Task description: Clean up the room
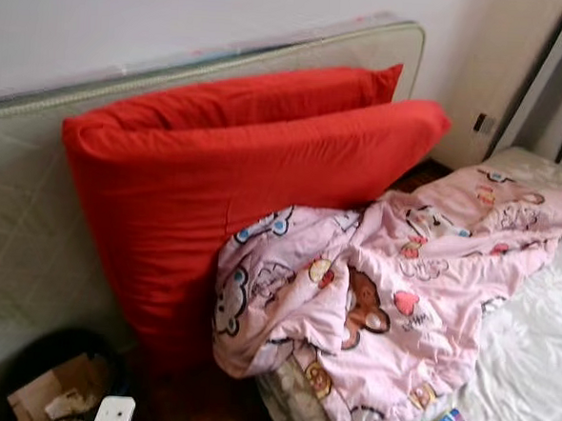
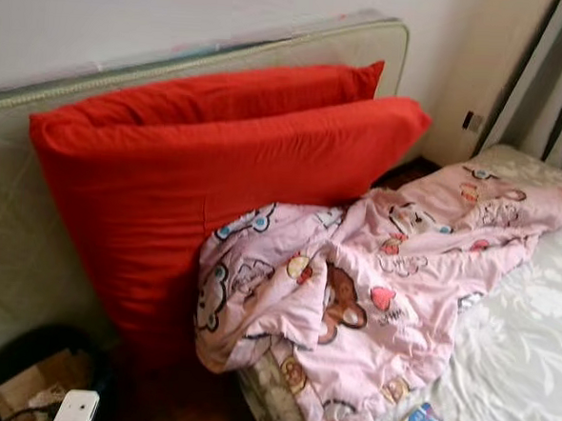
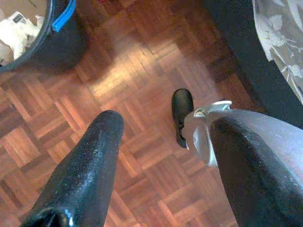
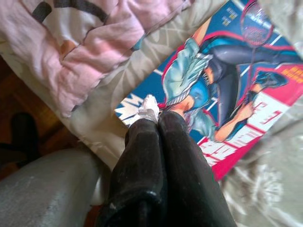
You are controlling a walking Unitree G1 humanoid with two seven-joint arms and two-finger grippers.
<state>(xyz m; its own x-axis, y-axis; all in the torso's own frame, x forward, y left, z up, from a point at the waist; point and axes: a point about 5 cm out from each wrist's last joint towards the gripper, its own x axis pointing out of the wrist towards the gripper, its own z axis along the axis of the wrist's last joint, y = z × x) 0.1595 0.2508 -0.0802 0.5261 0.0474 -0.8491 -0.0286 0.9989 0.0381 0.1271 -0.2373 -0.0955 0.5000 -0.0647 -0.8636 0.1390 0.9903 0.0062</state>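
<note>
Red pillows (image 1: 236, 160), pink blanket (image 1: 390, 303) (cartoon bears), blue-red magazine (image 4: 222, 94).

Likely a home bedroom: mattress (image 1: 530, 359), pink cartoon quilt (image 1: 400, 294), red pillows (image 1: 245, 170), parquet floor (image 3: 142, 94).

Bed (image 1: 538, 379) with white patterned sheet carries a crumpled pink cartoon-print blanket (image 1: 390, 303) spilling over its 9 o'clock edge, a colourful magazine (image 4: 222, 94) at 6 o'clock; parquet floor (image 3: 142, 85) carries a dark bin (image 1: 52, 373).
</note>
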